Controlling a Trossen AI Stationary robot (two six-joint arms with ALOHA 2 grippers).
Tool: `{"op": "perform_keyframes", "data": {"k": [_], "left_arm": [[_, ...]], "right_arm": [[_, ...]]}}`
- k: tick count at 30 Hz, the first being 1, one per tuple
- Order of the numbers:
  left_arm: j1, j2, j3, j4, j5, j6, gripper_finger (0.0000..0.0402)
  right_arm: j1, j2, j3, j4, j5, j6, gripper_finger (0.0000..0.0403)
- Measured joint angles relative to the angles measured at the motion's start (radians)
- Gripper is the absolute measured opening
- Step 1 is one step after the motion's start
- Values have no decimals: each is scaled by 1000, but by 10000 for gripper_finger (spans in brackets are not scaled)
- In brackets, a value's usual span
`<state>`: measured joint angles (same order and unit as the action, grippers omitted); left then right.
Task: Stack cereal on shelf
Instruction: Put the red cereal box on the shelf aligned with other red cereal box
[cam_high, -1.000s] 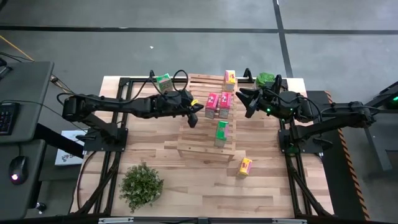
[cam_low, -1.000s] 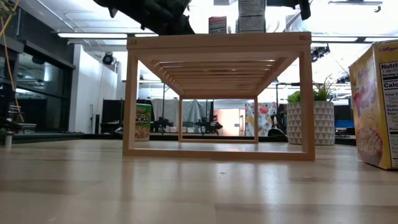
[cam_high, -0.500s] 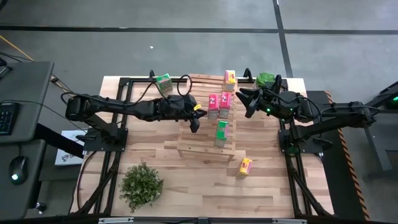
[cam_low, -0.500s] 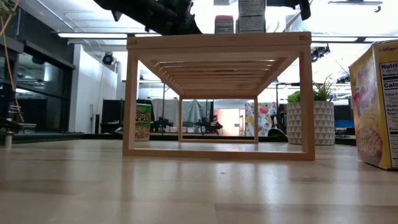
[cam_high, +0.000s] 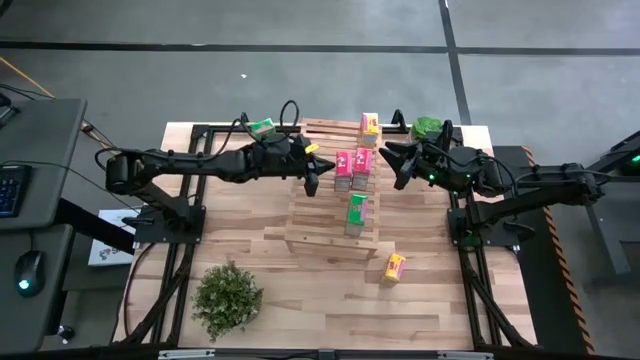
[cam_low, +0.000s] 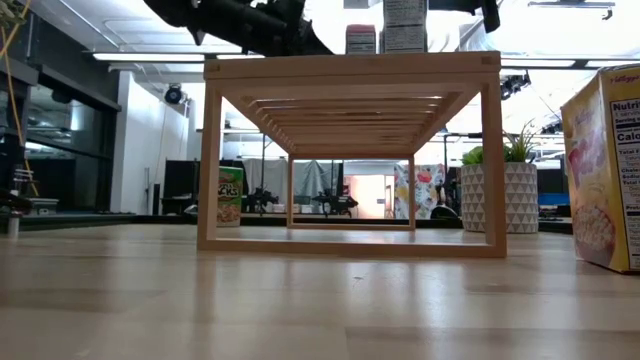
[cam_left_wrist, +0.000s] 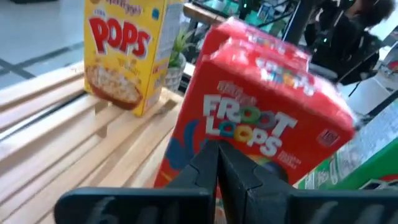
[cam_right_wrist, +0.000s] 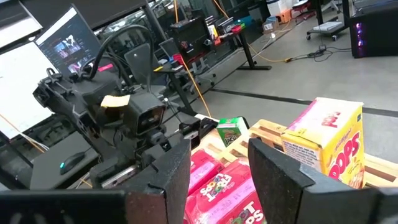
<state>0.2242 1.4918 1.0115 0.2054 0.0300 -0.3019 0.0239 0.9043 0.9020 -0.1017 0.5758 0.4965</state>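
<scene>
On the left of the table a green box (cam_high: 262, 127) stands on the tabletop beside the shelf (cam_high: 312, 215), not yet placed on it. The left gripper (cam_high: 312, 180) is over the left part of the shelf top, its fingers clenched together and holding nothing; in its wrist view the tips are touching or almost touching the side of a pink-red box (cam_left_wrist: 261, 130). I judge that the step in hand is pushing this box to make the row tidy. Two pink-red boxes (cam_high: 351, 168) stand side by side on the slats, a second green box (cam_high: 356, 209) is nearer the front, and a yellow box (cam_high: 369, 124) stands at the back edge. The next move probably needs a gentle, straight push, so the box does not fall. To the right, the right gripper (cam_high: 398, 164) waits beside the shelf with its fingers apart and empty. Another yellow box (cam_high: 394, 267) lies on the table in front. Compared with one second ago, the left gripper has moved from the left edge of the shelf toward the pink-red boxes; the right arm has not moved.
</scene>
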Motion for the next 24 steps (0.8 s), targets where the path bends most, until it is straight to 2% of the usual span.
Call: {"op": "perform_keyframes", "data": {"k": [12,18,24], "left_arm": [[10,10,0,57,-24,86,0],[14,60,1,134,36,87,0],[30,58,0,116,30,93,0]], "right_arm": [[0,0,0,0,0,-3,154],[0,0,0,0,0,0,154],[0,0,0,0,0,0,154]]}}
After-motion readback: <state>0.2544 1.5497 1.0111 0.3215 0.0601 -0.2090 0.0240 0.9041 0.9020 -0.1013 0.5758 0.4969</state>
